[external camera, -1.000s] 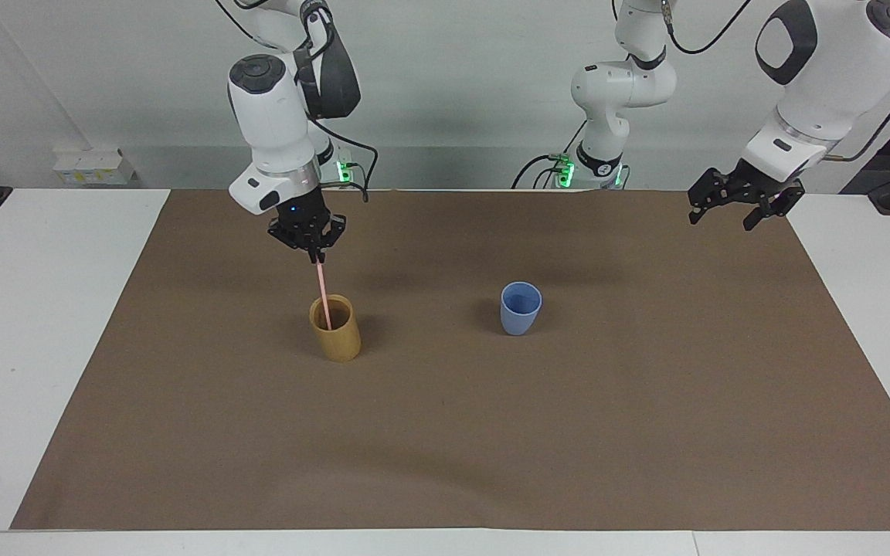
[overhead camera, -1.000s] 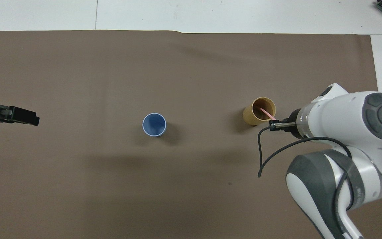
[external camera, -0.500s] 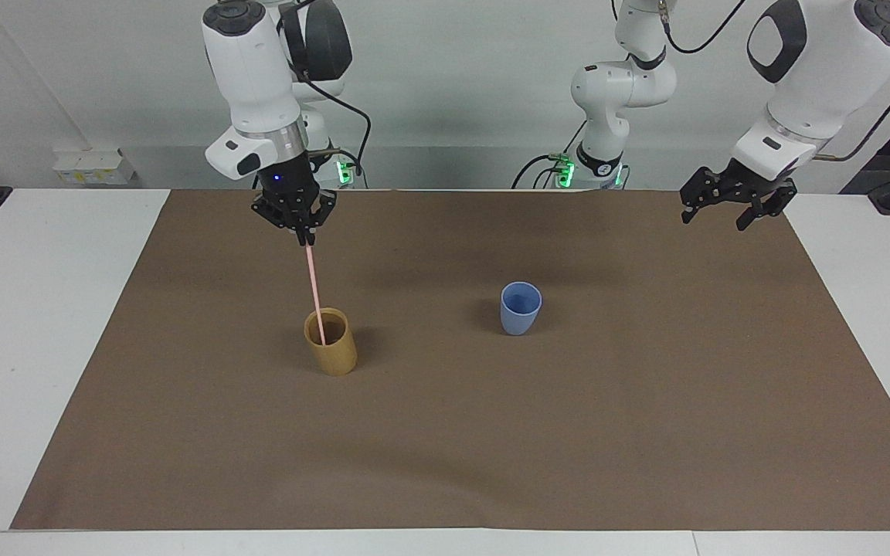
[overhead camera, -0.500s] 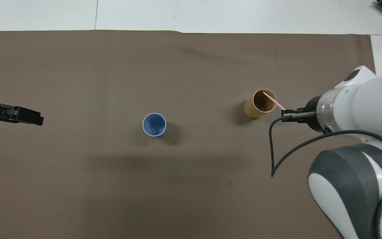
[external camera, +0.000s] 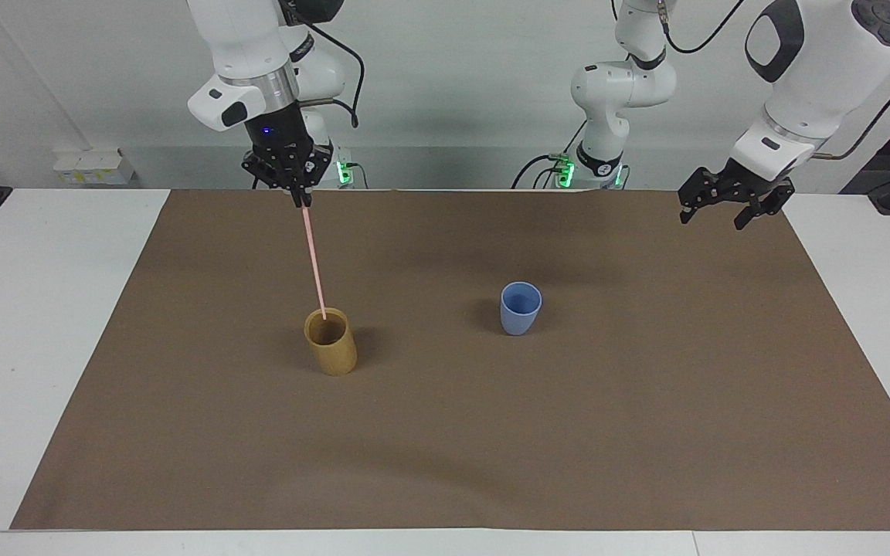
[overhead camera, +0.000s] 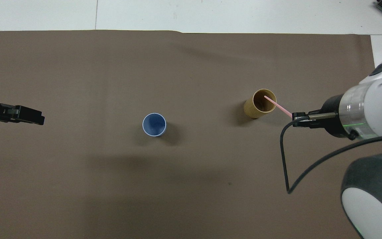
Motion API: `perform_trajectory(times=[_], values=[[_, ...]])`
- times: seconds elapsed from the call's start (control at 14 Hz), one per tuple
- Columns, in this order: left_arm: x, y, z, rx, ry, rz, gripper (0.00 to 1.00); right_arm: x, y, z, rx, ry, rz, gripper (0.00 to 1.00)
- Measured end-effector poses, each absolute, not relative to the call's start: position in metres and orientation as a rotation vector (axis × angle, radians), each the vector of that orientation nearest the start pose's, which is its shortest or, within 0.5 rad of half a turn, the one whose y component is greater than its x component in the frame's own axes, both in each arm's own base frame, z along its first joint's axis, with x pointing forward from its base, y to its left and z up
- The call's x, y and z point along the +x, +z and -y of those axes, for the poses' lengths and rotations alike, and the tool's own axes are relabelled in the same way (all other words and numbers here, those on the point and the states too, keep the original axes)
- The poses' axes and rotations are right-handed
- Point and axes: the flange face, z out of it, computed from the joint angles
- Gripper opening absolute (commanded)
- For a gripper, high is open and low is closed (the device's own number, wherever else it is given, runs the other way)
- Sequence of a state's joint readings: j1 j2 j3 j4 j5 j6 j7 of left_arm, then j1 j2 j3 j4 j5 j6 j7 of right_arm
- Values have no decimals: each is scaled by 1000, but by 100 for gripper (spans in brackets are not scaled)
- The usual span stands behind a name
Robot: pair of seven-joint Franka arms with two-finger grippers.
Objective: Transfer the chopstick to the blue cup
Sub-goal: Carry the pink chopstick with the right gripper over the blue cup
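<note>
Brown matte paper sheet (external camera: 646,432), flat, covering my table. Tan cylindrical cup (external camera: 331,341), upright. Blue cup (external camera: 521,307), smooth tapered plastic, upright mid-sheet. My right gripper (external camera: 297,194) pinches the thin pink chopstick (external camera: 314,259) by its top, tip at the tan cup's rim. My left gripper (external camera: 725,207) waits, fingers spread, holding nothing.

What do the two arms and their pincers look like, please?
Both arms have glossy white shells with dark grey joint caps. Each ends in a black, skeletal two-finger pincer: right pincer, left pincer. Black cables trail along them, and green lights glow at the bases.
</note>
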State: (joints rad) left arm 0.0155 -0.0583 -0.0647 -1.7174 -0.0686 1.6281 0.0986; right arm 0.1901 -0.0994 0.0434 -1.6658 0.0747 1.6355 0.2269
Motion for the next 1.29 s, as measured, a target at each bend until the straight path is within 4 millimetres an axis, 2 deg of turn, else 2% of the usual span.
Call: perform_trajectory(times=[0.14, 0.29, 0.5, 0.71, 0.93, 1.29], values=[[538, 592, 31, -3200, 46, -217, 100, 507, 654, -139, -3036, 15, -152, 0], [538, 592, 29, -3200, 46, -211, 100, 510, 669, -152, -3002, 53, -298, 0], [538, 593, 33, -3199, 45, -224, 100, 513, 672, -188, -2920, 107, -505, 0], [538, 593, 30, -3200, 44, -212, 100, 501, 673, -238, -2887, 100, -609, 0], [538, 593, 25, -3202, 43, -195, 100, 491, 666, -287, -2851, 94, -689, 0], [538, 593, 25, -3201, 43, -197, 100, 494, 647, -372, -2760, 131, -815, 0]])
